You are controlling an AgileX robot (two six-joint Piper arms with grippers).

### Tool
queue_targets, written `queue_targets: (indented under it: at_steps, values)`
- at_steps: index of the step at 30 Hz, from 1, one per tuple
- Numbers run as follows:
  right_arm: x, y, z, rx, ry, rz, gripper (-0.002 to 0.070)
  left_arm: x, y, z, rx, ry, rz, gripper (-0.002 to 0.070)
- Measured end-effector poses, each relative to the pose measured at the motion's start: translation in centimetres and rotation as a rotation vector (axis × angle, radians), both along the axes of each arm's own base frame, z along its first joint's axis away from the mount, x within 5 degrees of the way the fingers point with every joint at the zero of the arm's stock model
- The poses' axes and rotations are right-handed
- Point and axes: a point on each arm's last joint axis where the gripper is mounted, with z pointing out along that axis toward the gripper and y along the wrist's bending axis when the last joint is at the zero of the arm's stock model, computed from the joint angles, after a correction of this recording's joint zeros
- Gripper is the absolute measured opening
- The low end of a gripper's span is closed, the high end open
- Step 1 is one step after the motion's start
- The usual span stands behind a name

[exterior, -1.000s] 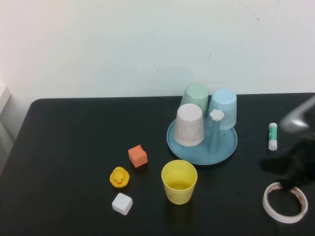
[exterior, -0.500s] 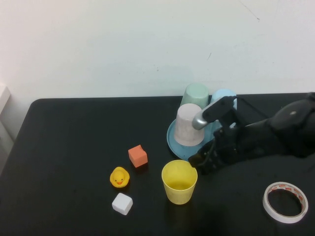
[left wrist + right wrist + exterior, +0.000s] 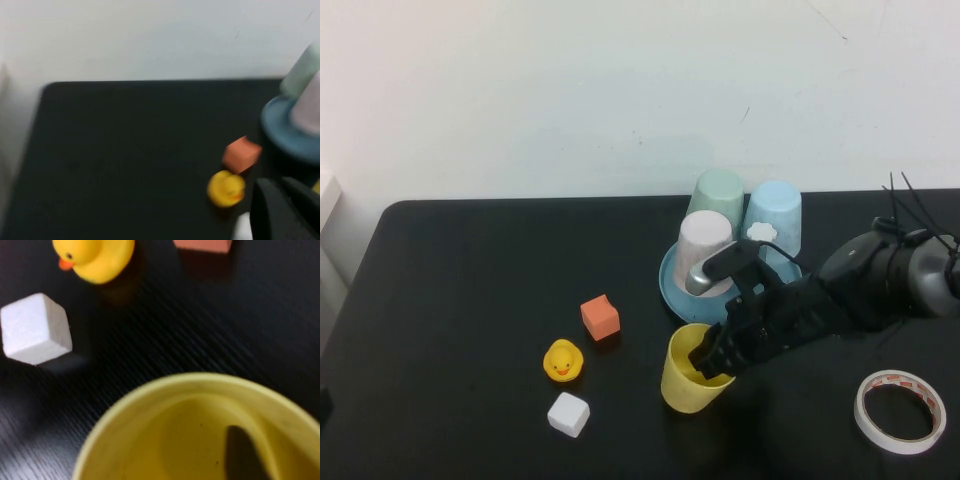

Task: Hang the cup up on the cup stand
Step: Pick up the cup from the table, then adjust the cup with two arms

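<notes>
The yellow cup (image 3: 682, 386) stands open-side up on the black table, tipped a little to the right, just in front of the teal cup stand (image 3: 666, 283). The stand holds upside-down pink (image 3: 705, 235), green (image 3: 718, 192) and light blue (image 3: 775, 210) cups, and a peg with a white flower knob (image 3: 761, 231). My right gripper (image 3: 710, 358) is at the cup's right rim; one dark finger (image 3: 242, 452) reaches inside the cup (image 3: 165, 440), jaws apart. My left gripper (image 3: 285, 192) is out of the high view and shows only in the left wrist view, high over the near left of the table.
A yellow rubber duck (image 3: 562, 361), an orange block (image 3: 600, 317) and a white cube (image 3: 568, 414) lie left of the cup. A roll of tape (image 3: 900, 410) lies at the front right. The wall runs behind the table.
My right arm swept in from the right edge to the cup, and its finger dropped inside the rim. The cup tipped and shifted slightly.
</notes>
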Motion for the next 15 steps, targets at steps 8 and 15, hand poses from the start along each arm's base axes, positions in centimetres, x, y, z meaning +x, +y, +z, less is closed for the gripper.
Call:
queue_targets:
  at_steps: [8, 15]
  values:
    - [-0.6, 0.4, 2.0, 0.059, 0.023, 0.03, 0.0047, 0.0, -0.9, 0.9, -0.423, 0.003, 0.001, 0.009]
    - [-2.9, 2.1, 12.0, 0.153, -0.219, 0.129, 0.0044, -0.4, -2.2, 2.6, -1.114, 0.107, -0.072, 0.0626]
